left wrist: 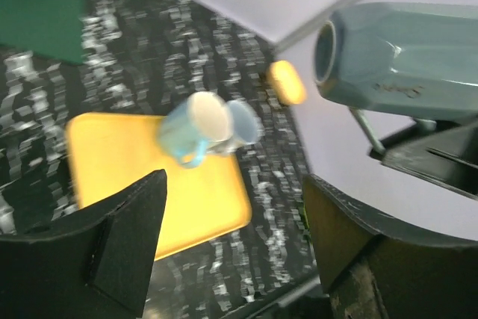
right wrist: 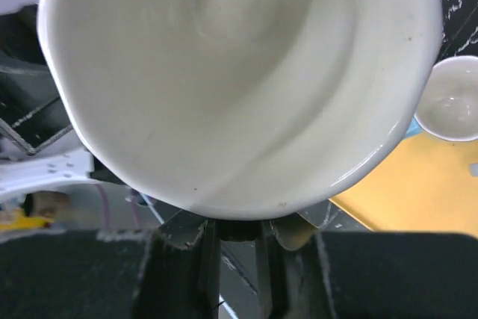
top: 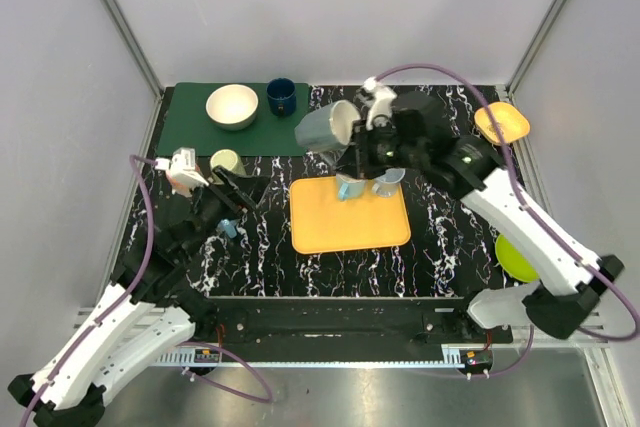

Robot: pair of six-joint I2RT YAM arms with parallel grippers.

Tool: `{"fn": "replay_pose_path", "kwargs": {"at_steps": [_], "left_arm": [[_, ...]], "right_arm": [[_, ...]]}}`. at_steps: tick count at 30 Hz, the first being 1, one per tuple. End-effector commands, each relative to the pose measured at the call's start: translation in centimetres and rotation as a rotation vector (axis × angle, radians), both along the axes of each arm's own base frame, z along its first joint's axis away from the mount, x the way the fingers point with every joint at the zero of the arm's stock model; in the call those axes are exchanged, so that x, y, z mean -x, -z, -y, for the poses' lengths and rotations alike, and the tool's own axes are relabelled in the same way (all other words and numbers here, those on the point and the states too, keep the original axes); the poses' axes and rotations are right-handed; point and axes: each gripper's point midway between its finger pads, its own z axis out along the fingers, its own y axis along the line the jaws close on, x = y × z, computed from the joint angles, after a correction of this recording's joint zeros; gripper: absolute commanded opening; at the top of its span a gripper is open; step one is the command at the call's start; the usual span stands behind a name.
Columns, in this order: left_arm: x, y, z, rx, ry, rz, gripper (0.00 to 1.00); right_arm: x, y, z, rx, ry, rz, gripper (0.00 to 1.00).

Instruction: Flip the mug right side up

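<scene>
The mug is grey outside and white inside. It hangs in the air above the far edge of the orange tray, tilted on its side with its mouth toward the right arm. My right gripper is shut on its handle. In the right wrist view the white inside of the mug fills the frame above my right gripper. My left gripper is open and empty, left of the tray. In the left wrist view my left gripper faces the tray, and the mug shows at the upper right.
Two small light blue cups lie on the tray's far edge. A cream cup stands by my left gripper. A white bowl and a dark blue cup sit on a green mat. An orange dish and a green dish are at the right.
</scene>
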Motion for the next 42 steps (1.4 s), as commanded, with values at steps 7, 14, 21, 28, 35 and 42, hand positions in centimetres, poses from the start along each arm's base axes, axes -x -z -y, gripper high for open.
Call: {"fn": "replay_pose_path", "kwargs": {"at_steps": [7,14,21,28,35,42], "left_arm": [[0.3,7.3,-5.5,-0.239,-0.213,-0.147,0.75],[0.6,7.7,-6.5,-0.267,-0.239,-0.150,0.75],[1.1,8.2,-7.1,-0.279,-0.250,-0.153,0.75],[1.2,9.0,-7.0,-0.286,-0.242,-0.166,0.75],[1.3,10.2,-6.8,-0.295,-0.230,-0.189,0.75],[1.1,10.5,-6.6,-0.299,-0.228,-0.194,0.75]], "right_arm": [[-2.7,9.7,-3.0,0.461,0.000,0.042,0.00],[-4.2,13.9,-5.7,0.608,-0.027,0.021,0.00],[-5.1,19.4,-5.9,0.751,-0.038,-0.051,0.00],[-6.1,22.8,-5.5,0.851,-0.029,-0.079,0.00],[-7.5,24.3,-4.4,0.866,0.000,-0.120,0.00],[-8.5,24.4,-4.5,0.819,0.000,-0.140,0.00]]}}
